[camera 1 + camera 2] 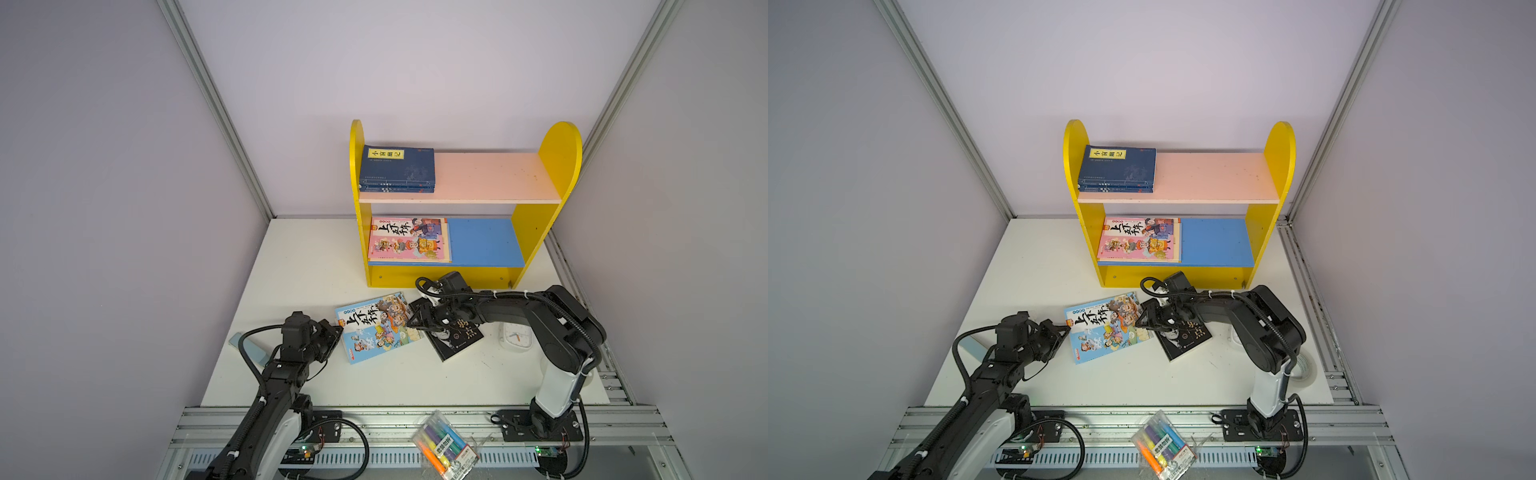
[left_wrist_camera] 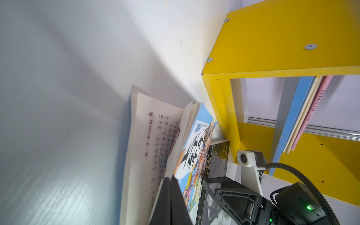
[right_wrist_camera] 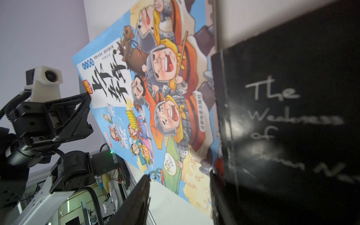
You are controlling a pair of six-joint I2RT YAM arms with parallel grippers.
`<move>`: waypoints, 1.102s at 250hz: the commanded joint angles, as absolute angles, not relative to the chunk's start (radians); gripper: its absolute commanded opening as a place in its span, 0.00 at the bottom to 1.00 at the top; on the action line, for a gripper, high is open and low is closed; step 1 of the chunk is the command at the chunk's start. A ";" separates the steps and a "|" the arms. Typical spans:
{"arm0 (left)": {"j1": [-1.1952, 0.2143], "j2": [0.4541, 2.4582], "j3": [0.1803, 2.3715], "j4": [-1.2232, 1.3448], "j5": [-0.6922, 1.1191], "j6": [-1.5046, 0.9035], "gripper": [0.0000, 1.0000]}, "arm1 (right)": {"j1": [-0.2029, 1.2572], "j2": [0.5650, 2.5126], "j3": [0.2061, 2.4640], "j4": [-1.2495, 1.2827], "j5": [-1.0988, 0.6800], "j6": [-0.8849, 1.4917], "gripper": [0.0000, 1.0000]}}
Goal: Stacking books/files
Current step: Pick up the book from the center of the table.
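On the white tabletop [image 1: 311, 270], in front of the yellow two-tier wooden shelf [image 1: 559, 166], the blue cartoon-covered paperback [image 1: 380, 328] lies just beside the black portrait paperback [image 1: 459, 340]. At its left edge the left gripper [image 1: 338, 328] is clamped, apparently on the cover and some pages, with others falling open beneath. Opposite, the right gripper [image 1: 414, 322] hovers with jaws apart, empty. Support that far edge before lifting, so the cover does not tear.
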State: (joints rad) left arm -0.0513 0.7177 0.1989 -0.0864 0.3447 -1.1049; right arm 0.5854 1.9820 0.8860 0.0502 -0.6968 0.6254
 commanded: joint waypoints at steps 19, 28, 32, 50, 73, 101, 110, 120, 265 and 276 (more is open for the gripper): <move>-0.031 0.730 0.262 -0.097 0.374 -1.122 0.00 | 0.560 1.943 0.877 -0.012 -0.634 0.626 0.58; -0.030 0.736 0.277 -0.109 0.377 -1.123 0.00 | 0.560 1.939 0.875 -0.025 -0.637 0.622 0.59; -0.030 0.737 0.284 -0.115 0.378 -1.124 0.00 | 0.560 1.936 0.872 -0.027 -0.639 0.623 0.59; -0.026 0.742 0.308 -0.128 0.385 -1.127 0.00 | 0.560 1.930 0.866 -0.026 -0.647 0.626 0.60; -0.021 0.747 0.333 -0.135 0.397 -1.129 0.00 | 0.560 1.925 0.854 -0.018 -0.663 0.635 0.60; -0.018 0.752 0.354 -0.144 0.414 -1.131 0.00 | 0.560 1.917 0.831 0.020 -0.685 0.662 0.61; -0.018 0.753 0.356 -0.143 0.419 -1.134 0.00 | 0.560 1.919 0.828 0.024 -0.688 0.670 0.61; -0.017 0.755 0.356 -0.143 0.424 -1.135 0.00 | 0.561 1.924 0.824 0.039 -0.690 0.679 0.61; -0.012 0.736 0.358 -0.111 0.481 -1.227 0.00 | 0.589 2.018 0.726 0.364 -0.744 0.923 0.60; -0.012 0.736 0.367 -0.113 0.487 -1.226 0.00 | 0.588 2.027 0.718 0.399 -0.746 0.942 0.60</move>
